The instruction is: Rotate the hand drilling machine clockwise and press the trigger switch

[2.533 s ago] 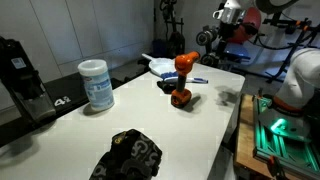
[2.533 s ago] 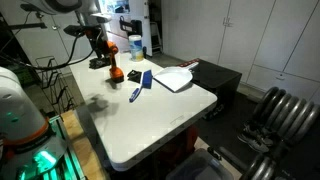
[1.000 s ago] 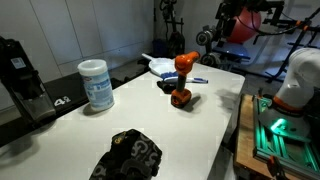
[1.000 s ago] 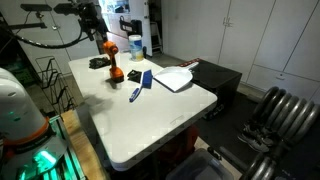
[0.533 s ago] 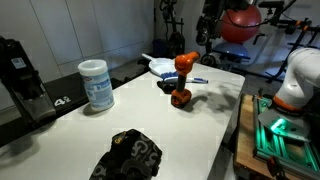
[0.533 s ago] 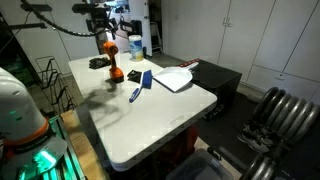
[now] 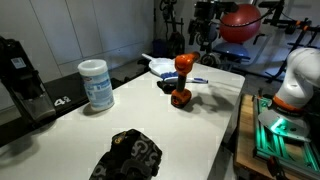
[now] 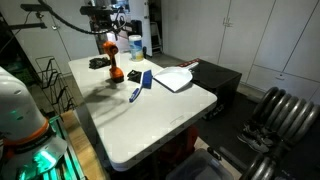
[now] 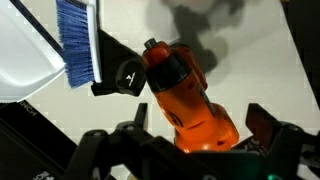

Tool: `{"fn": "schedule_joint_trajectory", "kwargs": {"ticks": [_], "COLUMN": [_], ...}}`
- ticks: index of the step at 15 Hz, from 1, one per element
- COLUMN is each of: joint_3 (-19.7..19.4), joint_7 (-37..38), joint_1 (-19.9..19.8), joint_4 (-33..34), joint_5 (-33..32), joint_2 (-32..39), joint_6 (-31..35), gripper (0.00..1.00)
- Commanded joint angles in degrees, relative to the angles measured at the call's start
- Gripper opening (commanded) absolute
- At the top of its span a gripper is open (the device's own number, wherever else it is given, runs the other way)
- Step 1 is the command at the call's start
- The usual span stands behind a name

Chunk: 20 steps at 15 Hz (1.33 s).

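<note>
The orange and black hand drill [image 7: 181, 80] stands upright on the white table [image 7: 120, 125], near its far end. It also shows in an exterior view [image 8: 114, 68]. My gripper [image 7: 204, 38] hangs in the air above the drill, open and empty, and also shows in an exterior view [image 8: 104, 30]. In the wrist view the drill's orange body [image 9: 185, 95] lies between my two spread fingers [image 9: 262, 120], with a gap on each side. The trigger is not clearly visible.
A white dustpan [image 8: 172, 78] with a blue brush [image 9: 75, 40] lies beside the drill. A white canister [image 7: 96, 85] and a black lump [image 7: 130, 155] are also on the table, and a black box [image 7: 20, 75] stands beside it.
The arm has swung in from the side and come over the drill. The drill and the other objects have not moved.
</note>
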<state>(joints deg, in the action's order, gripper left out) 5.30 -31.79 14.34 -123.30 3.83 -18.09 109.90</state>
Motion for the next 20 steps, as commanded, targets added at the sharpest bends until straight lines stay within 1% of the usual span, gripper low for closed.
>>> {"fn": "schedule_joint_trajectory", "kwargs": {"ticks": [1, 5, 7, 10, 13, 17, 18, 19, 20], "joint_3": [0.17, 0.33, 0.89, 1.38, 1.82, 2.29, 2.33, 2.39, 2.41], "joint_7": [-1.75, -8.09, -10.3, -14.16, -16.44, -17.13, -16.98, -16.65, -16.54], "joint_1": [0.12, 0.75, 0.71, 1.12, 1.04, 0.73, 0.72, 0.7, 0.69], "joint_4": [0.34, 0.84, 0.64, 0.07, -0.11, -0.2, -0.23, -0.36, -0.39], "joint_5": [0.03, 0.07, -1.28, -0.85, -1.15, -1.73, -1.51, -1.31, -1.23], "joint_2": [0.39, 1.4, 1.61, 2.26, 2.88, 3.15, 3.2, 3.21, 3.26], "joint_6": [-0.57, -1.59, -1.14, -0.51, -0.65, -0.81, -0.8, -0.54, -0.48], "gripper": [1.0, 1.0, 1.0, 1.0, 1.0, 1.0, 0.76, 0.74, 0.66]}}
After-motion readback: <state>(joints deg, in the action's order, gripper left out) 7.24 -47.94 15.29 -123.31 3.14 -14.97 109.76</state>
